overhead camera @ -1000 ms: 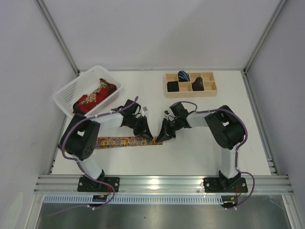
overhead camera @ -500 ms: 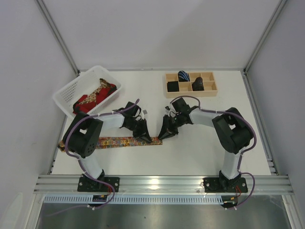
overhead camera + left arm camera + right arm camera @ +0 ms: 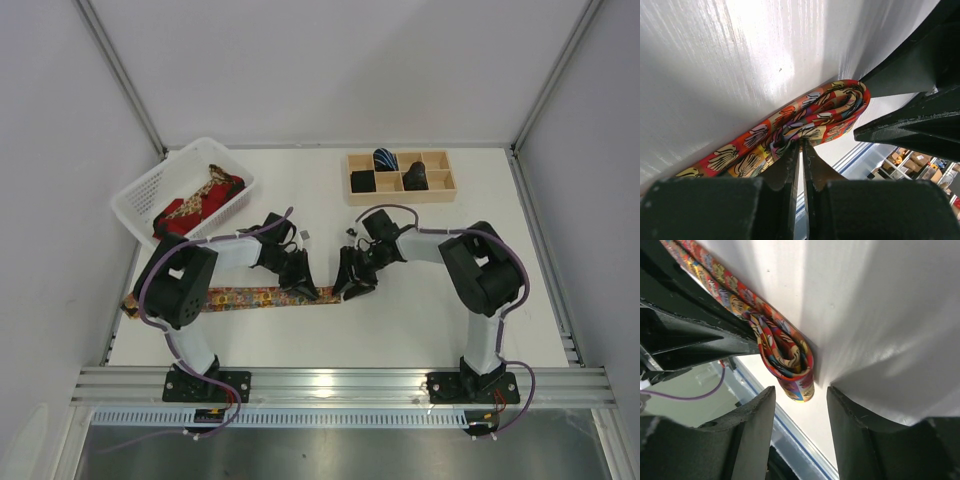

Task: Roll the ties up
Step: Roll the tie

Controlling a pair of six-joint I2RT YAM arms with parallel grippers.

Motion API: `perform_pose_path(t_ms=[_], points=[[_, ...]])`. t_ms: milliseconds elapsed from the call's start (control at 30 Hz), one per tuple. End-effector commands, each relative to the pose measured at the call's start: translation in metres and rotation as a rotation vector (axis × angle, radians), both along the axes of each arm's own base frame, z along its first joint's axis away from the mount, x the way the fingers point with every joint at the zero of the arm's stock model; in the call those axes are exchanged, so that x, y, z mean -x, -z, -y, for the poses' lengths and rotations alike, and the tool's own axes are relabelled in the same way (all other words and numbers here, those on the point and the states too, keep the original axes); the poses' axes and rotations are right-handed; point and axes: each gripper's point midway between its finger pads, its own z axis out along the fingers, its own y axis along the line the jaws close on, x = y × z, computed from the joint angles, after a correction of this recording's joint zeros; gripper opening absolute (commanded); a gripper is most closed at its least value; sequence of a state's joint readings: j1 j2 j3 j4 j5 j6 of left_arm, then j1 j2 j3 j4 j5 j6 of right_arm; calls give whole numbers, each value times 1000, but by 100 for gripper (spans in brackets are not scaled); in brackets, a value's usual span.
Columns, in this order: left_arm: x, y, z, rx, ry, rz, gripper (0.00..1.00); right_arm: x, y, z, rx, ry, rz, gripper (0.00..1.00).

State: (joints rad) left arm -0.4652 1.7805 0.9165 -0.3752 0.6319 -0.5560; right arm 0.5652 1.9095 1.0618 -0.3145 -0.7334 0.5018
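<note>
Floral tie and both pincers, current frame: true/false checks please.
1. The floral tie has its end between the two arms coiled into a small roll. True.
2. The right pincer is clamped shut on the roll. False: its jaws stand open, with the roll just beyond their gap.
3. The left pincer is shut on the floral tie. True.
4. The white basket holds nothing. False: red and gold ties lie in it.
5. The wooden tray holds a blue-striped roll. True.
</note>
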Motion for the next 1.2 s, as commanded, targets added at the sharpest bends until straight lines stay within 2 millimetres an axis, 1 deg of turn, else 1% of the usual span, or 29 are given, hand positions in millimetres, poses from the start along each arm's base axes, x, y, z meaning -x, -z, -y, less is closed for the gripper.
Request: perform_pose_path(t_ms=[0,100,200,400,433,500,533,567,600,633,767,867,933,967,1000,1033,1067,1100,1167], points=[[-5,15,-11,-66,13,31,12,-5,13,-3,-25,-35,35,52],[-5,15,-12,-66,14,29,12,-5,18,-9,-37,-46,31,50],[-5,16,-13,-70,13,29,12,-5,16,-15,-65,-41,20,45],[-8,16,-12,-74,17,31,12,-6,9,-19,-85,-25,12,33],[-7,17,-12,-78,19,30,12,-6,9,-18,-79,-15,5,27],[-9,16,-11,-78,25,37,12,-5,3,-16,-82,-7,1,20],[-8,16,-11,-81,33,36,12,-4,1,-15,-82,-5,-2,13],[-9,16,-11,-89,37,42,12,-3,1,-13,-73,-1,-7,9],[-9,15,-8,-88,45,47,12,0,-1,-10,-54,5,-23,4],[-9,14,-7,-87,46,47,12,-2,-2,-5,-46,22,-33,0],[-7,12,0,-80,51,48,12,1,-16,6,-70,62,-85,0],[-4,11,10,-71,71,49,12,10,-22,22,-38,73,-104,0],[-1,9,21,-60,96,44,12,14,-26,30,-32,74,-97,0],[1,9,26,-56,106,42,12,19,-28,36,-25,80,-109,0],[3,5,36,-44,130,52,12,21,-29,40,-21,77,-111,0],[4,4,41,-42,136,47,12,24,-31,42,-19,73,-112,0],[6,7,46,-46,148,37,12,30,-33,47,-8,72,-123,0],[5,3,58,-36,171,53,12,32,-34,50,-2,73,-129,0],[7,5,68,-36,186,39,12,41,-35,56,23,62,-150,0]])
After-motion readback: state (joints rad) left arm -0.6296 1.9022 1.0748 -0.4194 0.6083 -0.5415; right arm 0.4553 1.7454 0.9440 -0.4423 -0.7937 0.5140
